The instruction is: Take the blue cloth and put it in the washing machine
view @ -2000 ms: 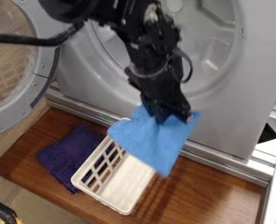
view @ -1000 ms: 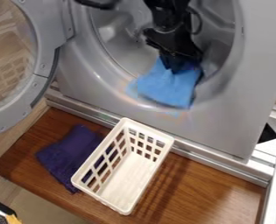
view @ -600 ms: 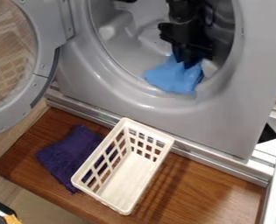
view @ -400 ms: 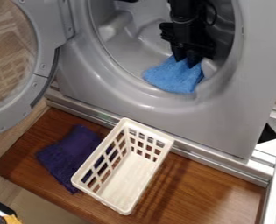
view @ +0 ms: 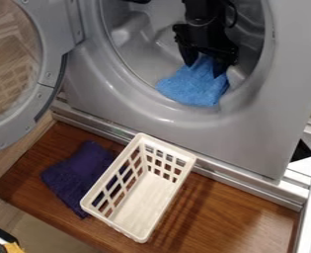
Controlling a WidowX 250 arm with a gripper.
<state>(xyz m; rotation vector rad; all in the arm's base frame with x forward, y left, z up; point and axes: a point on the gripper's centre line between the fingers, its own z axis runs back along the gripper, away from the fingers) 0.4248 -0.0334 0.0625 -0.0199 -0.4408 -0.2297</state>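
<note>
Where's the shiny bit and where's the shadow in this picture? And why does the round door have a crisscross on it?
In the camera view, a pale gleam curves along the lower rim of the washing machine's opening; a soft dark shadow lies on the wooden board beside the white basket; the door glass shows a grid, probably the basket's reflection.

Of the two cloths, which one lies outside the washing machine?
The dark purple cloth, on the wooden surface beside the white basket; the blue cloth lies in the machine's opening, at the gripper.

Soft glare on washing machine [view: 177, 121]
</note>
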